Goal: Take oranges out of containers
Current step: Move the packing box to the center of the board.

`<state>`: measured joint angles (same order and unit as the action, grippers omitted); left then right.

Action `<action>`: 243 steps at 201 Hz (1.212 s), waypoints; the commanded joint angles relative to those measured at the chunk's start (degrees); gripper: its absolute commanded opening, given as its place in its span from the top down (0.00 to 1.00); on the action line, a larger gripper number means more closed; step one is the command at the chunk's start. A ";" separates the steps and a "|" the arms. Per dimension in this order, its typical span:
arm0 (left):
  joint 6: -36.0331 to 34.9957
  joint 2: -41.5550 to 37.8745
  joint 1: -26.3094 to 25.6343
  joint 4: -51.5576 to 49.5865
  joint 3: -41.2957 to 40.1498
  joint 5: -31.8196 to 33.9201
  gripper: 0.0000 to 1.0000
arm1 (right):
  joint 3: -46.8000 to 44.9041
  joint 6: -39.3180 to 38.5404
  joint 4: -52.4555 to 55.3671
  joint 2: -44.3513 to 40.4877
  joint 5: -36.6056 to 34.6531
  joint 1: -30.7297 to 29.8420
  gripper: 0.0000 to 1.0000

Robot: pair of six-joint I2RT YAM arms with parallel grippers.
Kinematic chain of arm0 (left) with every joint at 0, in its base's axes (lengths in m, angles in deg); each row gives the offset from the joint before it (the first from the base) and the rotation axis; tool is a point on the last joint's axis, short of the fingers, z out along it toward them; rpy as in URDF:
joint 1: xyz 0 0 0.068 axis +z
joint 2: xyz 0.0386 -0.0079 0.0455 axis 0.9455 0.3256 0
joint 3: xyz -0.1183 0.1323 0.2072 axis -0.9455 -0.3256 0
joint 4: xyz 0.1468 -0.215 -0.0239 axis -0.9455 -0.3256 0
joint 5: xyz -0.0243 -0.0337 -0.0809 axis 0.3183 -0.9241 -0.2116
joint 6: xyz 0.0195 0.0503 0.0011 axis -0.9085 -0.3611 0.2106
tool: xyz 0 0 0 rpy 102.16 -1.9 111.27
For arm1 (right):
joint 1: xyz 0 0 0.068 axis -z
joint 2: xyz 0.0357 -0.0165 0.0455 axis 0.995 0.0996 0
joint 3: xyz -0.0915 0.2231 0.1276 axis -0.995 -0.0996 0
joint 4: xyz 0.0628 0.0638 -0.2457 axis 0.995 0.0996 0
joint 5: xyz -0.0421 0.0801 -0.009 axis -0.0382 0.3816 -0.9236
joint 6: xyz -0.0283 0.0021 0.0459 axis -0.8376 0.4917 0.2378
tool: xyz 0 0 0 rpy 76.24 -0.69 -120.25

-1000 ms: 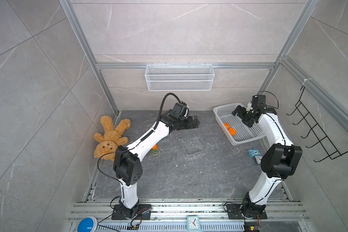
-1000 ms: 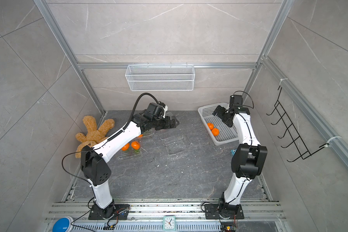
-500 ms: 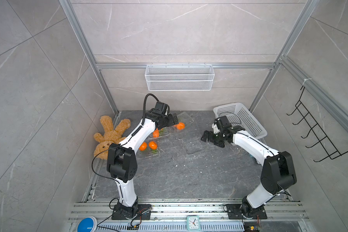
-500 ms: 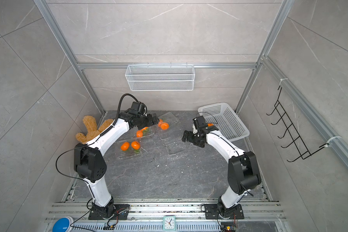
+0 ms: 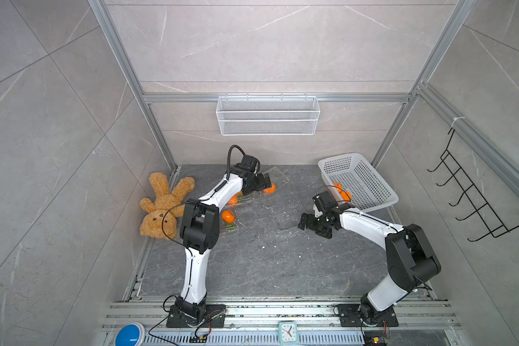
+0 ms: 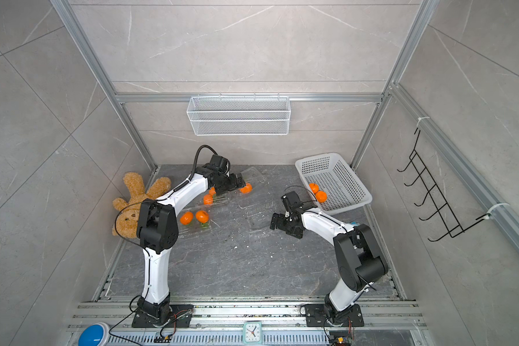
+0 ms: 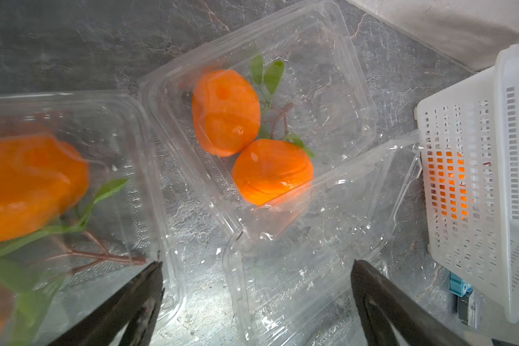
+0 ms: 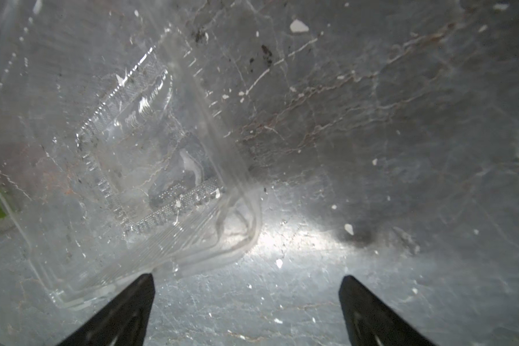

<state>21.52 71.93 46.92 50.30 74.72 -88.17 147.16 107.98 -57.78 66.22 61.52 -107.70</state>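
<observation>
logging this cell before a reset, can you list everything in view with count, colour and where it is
small round orange fruits: at least seven, orange, two in the white floor basket, the rest in clamshells on the left
clear plastic clamshell containers: four, transparent, mid table, one empty
perforated plastic basket: one, white, table's far right corner
wire mesh basket: one, white, back wall
plush toy: one, brown, table's left edge
wire hook rack: one, black, right wall
round button: one, blue, front rail
small clock: one, pale green frame, front rail
stone-look table: one, dark grey
left arm: white and black, jaws open over a clamshell holding two oranges
right arm: white and black, jaws open beside the empty clamshell
</observation>
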 commanded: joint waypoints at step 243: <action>9.63 19.63 -8.91 3.95 30.47 -6.53 0.00 | 14.15 4.93 -1.15 9.09 -5.96 8.19 0.36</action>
<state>31.03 92.13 37.24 53.29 101.93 -93.24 156.64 113.69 -59.75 72.50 55.92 -99.77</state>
